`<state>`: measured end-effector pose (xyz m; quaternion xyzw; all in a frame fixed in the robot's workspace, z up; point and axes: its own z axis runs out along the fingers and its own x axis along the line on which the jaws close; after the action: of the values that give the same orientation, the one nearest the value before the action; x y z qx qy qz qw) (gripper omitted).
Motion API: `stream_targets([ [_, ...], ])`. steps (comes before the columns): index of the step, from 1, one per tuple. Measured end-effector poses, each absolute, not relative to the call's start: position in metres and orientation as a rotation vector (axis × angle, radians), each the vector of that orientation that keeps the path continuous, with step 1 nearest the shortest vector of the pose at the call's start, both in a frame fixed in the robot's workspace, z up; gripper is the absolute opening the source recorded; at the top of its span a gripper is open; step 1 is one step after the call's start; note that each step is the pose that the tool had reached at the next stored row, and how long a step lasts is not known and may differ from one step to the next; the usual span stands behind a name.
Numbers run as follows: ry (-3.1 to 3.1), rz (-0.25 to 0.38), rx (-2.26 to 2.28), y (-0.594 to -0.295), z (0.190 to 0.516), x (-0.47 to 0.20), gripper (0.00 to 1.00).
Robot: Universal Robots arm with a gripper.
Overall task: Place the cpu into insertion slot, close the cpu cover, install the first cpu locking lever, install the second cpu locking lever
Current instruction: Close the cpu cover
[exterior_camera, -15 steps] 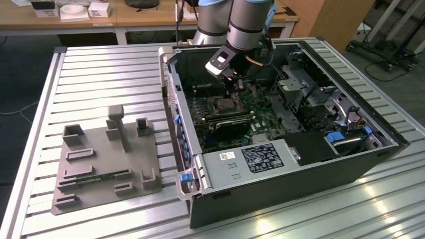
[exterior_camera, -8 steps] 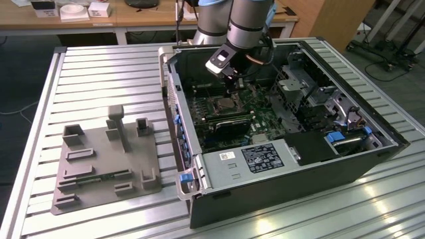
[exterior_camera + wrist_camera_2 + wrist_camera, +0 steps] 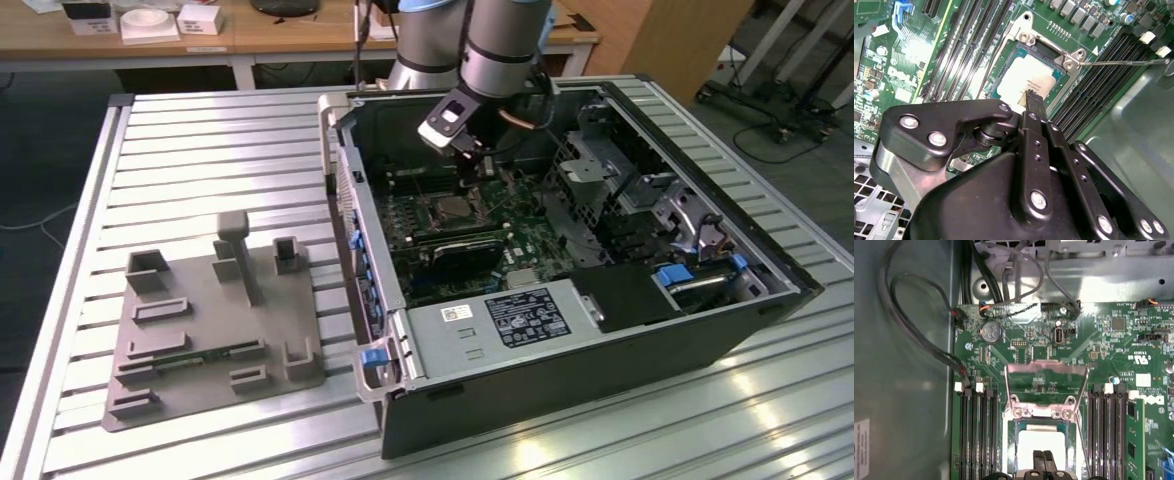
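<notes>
In the exterior view you see a metal table (image 3: 200, 130). Its top is made of long silvery slats with dark grooves between them, and the slats run from the exterior view's left to its right. Two things lie directly on it. Toward the exterior view's right a black computer case (image 3: 587, 370) lies on its side with the open side up, so you look into it from above. It covers a large part of the table. Toward the exterior view's left lies a flat grey fixture plate (image 3: 200, 320) with several upright grey blocks on it. The plate and the case are near each other but apart, and a narrow strip of bare slats shows between them.
</notes>
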<state>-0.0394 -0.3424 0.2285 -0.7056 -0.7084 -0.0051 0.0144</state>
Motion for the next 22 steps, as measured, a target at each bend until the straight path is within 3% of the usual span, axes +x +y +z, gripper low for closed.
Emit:
stream_targets([
  [22,-2.205,-0.016,-2.197,-0.342,0.239,-0.035,0.10],
])
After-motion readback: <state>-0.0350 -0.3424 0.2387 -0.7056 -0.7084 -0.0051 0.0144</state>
